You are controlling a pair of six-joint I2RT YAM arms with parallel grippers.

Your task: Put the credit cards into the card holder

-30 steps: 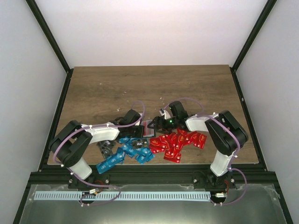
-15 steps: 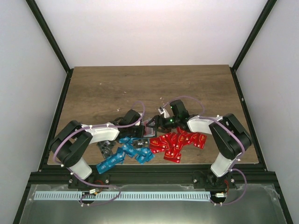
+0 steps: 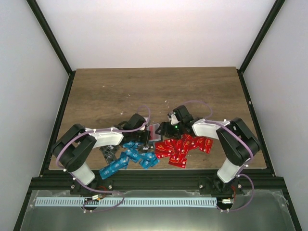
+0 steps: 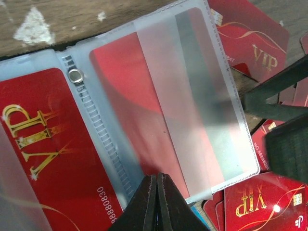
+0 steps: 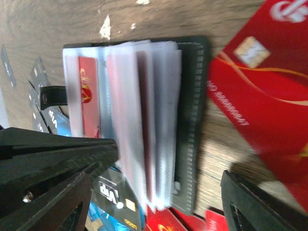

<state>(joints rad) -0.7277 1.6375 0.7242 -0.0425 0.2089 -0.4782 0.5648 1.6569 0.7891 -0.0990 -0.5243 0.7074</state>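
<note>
- The left gripper (image 4: pixel 155 202) is closed, tips at the card holder (image 4: pixel 159 96) sleeve; the right gripper (image 5: pixel 163 192) is open astride it.
- You likely next need one red credit card (image 5: pixel 260 96) picked and aligned.

Gold "VIP" showed on the sleeved red card (image 4: pixel 43 144) in the left wrist view. Digits ran along its edge, seemingly 030888, partly cut off. "VIP" again on the upper loose red card (image 4: pixel 250 43) and the lower loose red card (image 4: pixel 260 202). Over on the right wrist view, pale "VIP" on a dark card (image 5: pixel 113 197). The big red card (image 5: pixel 260 96) carried a run of eights, the rest blurred.
</note>
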